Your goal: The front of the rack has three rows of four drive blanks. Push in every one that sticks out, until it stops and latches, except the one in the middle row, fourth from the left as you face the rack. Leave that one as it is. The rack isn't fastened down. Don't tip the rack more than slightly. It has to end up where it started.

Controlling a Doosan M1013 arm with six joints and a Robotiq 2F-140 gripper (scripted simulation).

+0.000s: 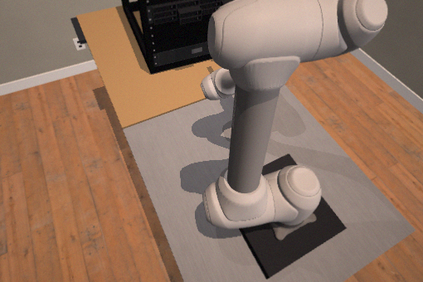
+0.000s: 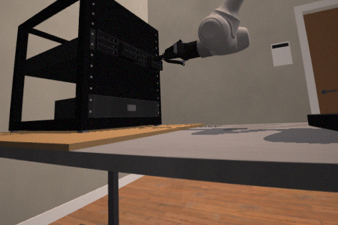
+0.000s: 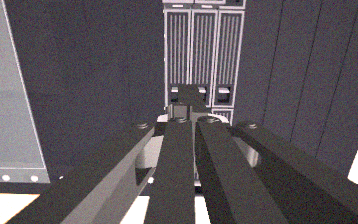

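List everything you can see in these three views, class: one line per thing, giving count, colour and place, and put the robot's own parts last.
Rack: one, black, open-framed, on the tan board at the table's far end.
Drive blanks: three rows of four, dark grey, upper front of the rack.
Front panel: one, grey, low on the rack.
Board: one, tan, under the rack.
Mat: one, grey, covering the table top.
Table: one, dark edge and leg.
Door: one, brown, right wall.
Wall notice: one, white.
Wall socket: one, white, low on the wall.
Base plate: one, black.
Arm: one, pale grey.
Claw: one, black, shut and empty, tips at the blanks' right end.
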